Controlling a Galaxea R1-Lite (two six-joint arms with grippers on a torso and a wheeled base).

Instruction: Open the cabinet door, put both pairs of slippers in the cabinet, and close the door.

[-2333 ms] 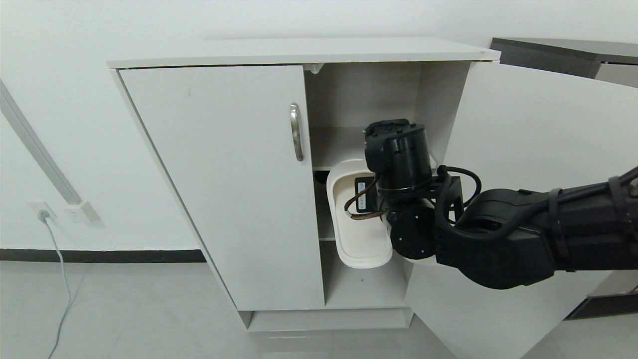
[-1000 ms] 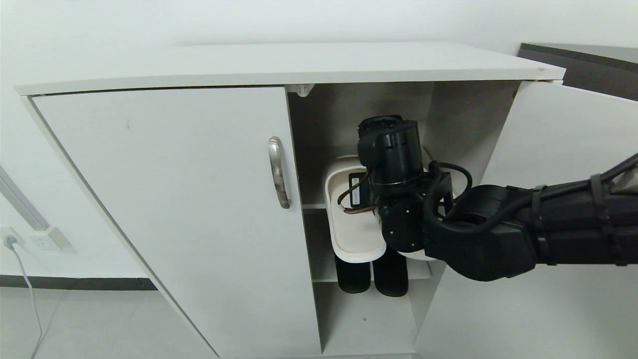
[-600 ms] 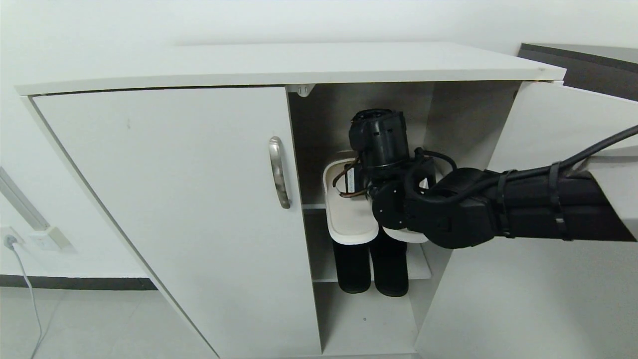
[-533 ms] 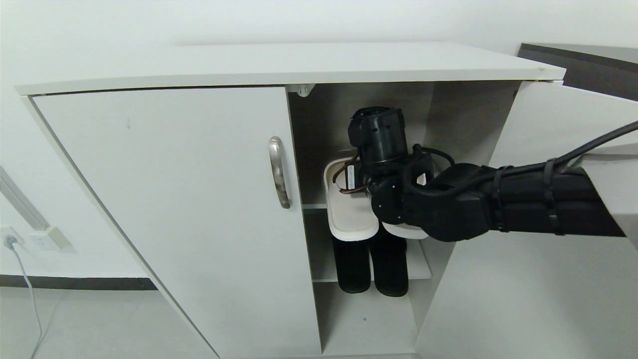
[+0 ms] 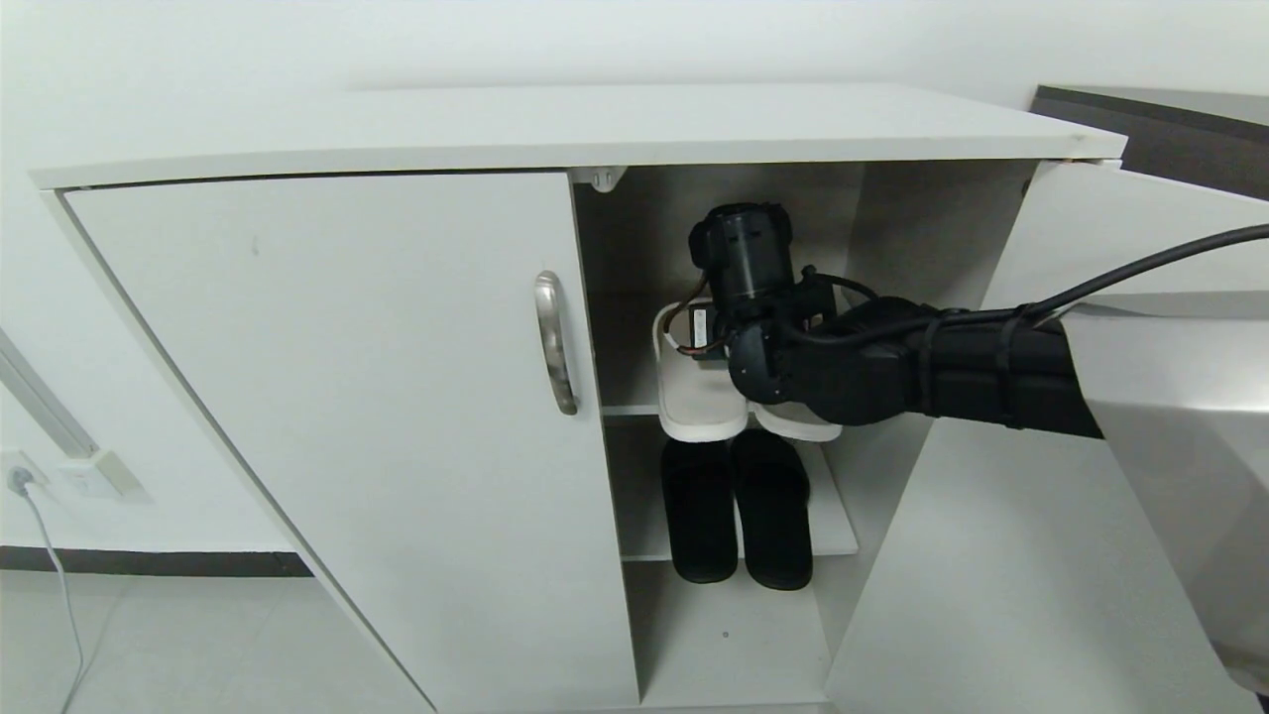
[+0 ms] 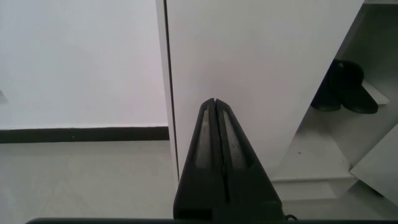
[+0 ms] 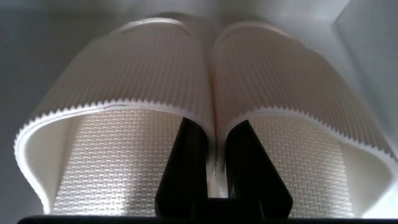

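Note:
The white cabinet (image 5: 595, 124) has its left door (image 5: 347, 397) closed and its right door (image 5: 1031, 516) swung open. My right arm (image 5: 892, 372) reaches inside at the level of the upper shelf (image 5: 625, 409). My right gripper (image 7: 214, 134) is shut on the pair of white slippers (image 7: 155, 74), pinching their two inner strap edges together. The white slippers' heels (image 5: 699, 407) stick out over that shelf's front edge. A pair of black slippers (image 5: 739, 521) lies on the shelf below. My left gripper (image 6: 214, 106) is shut and holds nothing, low in front of the closed door.
A metal handle (image 5: 555, 342) is on the closed door beside the opening. The open door stands close along my right arm. Dark furniture (image 5: 1150, 129) is behind it on the right. A wall socket with a cable (image 5: 15, 481) is low on the left.
The camera moved closer to the cabinet early on. My right arm has since pushed the white slippers deeper onto the upper shelf, uncovering the black slippers below.

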